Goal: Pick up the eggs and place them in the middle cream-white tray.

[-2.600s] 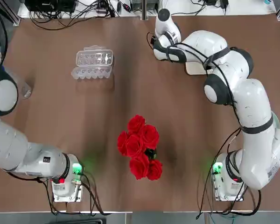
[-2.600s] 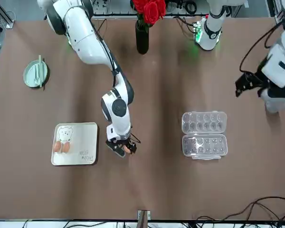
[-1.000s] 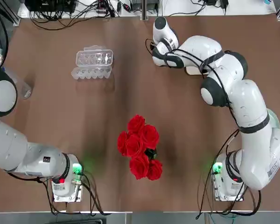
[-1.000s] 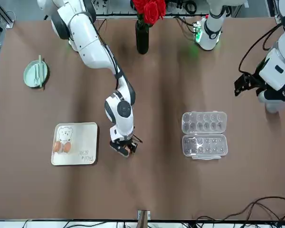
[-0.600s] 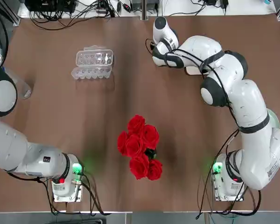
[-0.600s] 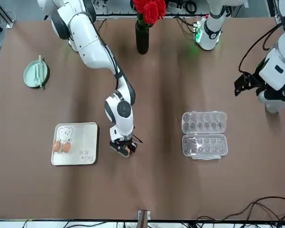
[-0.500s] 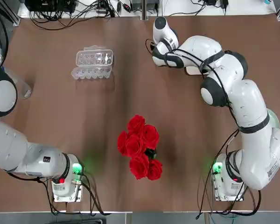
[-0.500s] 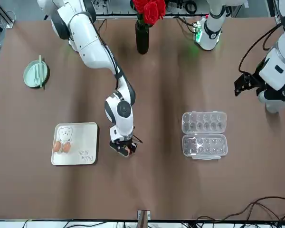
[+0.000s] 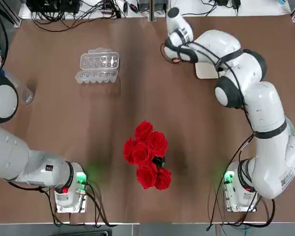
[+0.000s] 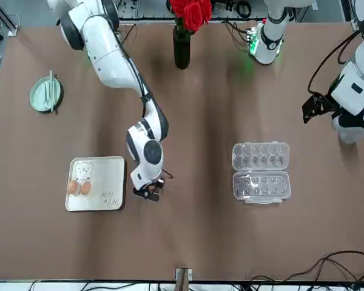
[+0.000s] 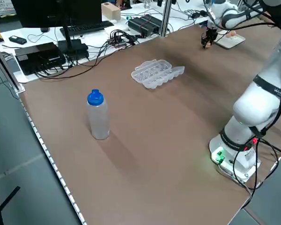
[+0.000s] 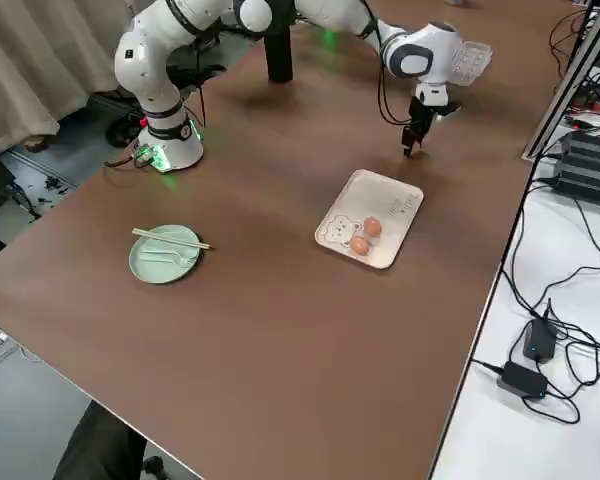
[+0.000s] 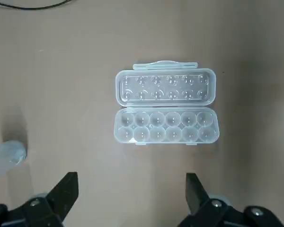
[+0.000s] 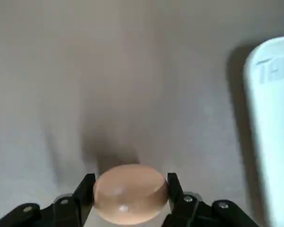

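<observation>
A cream-white tray (image 10: 114,200) bearing two eggs (image 12: 366,236) sits near the tabletop's far right corner; beside it, the right gripper's fingers (image 14: 86,191) pinch a third egg (image 14: 131,194), while the left gripper (image 13: 132,189) hovers, fingers spread, over the tabletop's left side.

On the tabletop (image 11: 154,187), the clear egg carton (image 11: 158,73) and blue-capped bottle (image 11: 98,115) lie apart from the right end effector (image 11: 208,38), the carton nearer it.
</observation>
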Motion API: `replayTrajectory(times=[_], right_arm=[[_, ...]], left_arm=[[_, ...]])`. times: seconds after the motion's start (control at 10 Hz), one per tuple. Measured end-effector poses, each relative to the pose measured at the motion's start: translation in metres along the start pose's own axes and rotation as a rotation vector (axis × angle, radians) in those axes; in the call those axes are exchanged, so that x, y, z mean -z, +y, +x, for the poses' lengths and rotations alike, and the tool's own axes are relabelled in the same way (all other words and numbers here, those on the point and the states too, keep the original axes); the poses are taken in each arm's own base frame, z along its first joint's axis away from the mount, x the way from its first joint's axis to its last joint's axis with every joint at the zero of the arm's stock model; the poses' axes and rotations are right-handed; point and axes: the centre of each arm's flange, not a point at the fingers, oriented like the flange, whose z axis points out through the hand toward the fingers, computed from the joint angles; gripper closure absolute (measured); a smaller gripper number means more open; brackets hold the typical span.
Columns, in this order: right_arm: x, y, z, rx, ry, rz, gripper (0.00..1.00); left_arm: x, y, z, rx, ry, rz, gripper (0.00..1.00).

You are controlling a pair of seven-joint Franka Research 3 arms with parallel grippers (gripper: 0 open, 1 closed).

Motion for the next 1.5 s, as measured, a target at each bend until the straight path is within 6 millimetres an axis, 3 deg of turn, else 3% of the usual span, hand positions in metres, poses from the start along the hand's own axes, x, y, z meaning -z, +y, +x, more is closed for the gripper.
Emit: replayTrajectory(times=[0.2,0.4,0.6,0.7,0.8,0.9,1.1,1.5], right_arm=[[0.031,0.056,0.028,0.070,-0.082,0.008,0.34],[0.054,0.127,0.064,0.095,-0.094,0.029,0.34],[0.042,0.202,0.089,0.150,-0.123,0.040,0.34],[0.028,0.232,0.095,0.178,-0.124,0.047,0.34],[0.009,0.250,0.096,0.199,-0.106,0.043,0.34],[-0.013,0.253,0.091,0.213,-0.079,0.038,0.34],[-0.045,0.241,0.074,0.236,-0.044,0.051,0.34],[-0.045,0.218,0.064,0.246,-0.021,0.058,0.34]], left_arm=[[0.002,0.002,-0.002,-0.001,-0.008,-0.011,0.00],[0.005,0.004,-0.002,-0.005,-0.004,-0.012,0.00],[0.008,0.005,-0.002,-0.006,0.002,-0.013,0.00],[0.009,0.005,-0.002,-0.005,0.004,-0.014,0.00],[0.009,0.004,-0.002,-0.005,0.004,-0.014,0.00],[0.010,0.004,-0.002,-0.005,0.005,-0.014,0.00],[0.013,0.002,-0.002,-0.002,0.012,-0.014,0.00],[0.016,0.004,-0.002,-0.005,0.017,-0.015,0.00]])
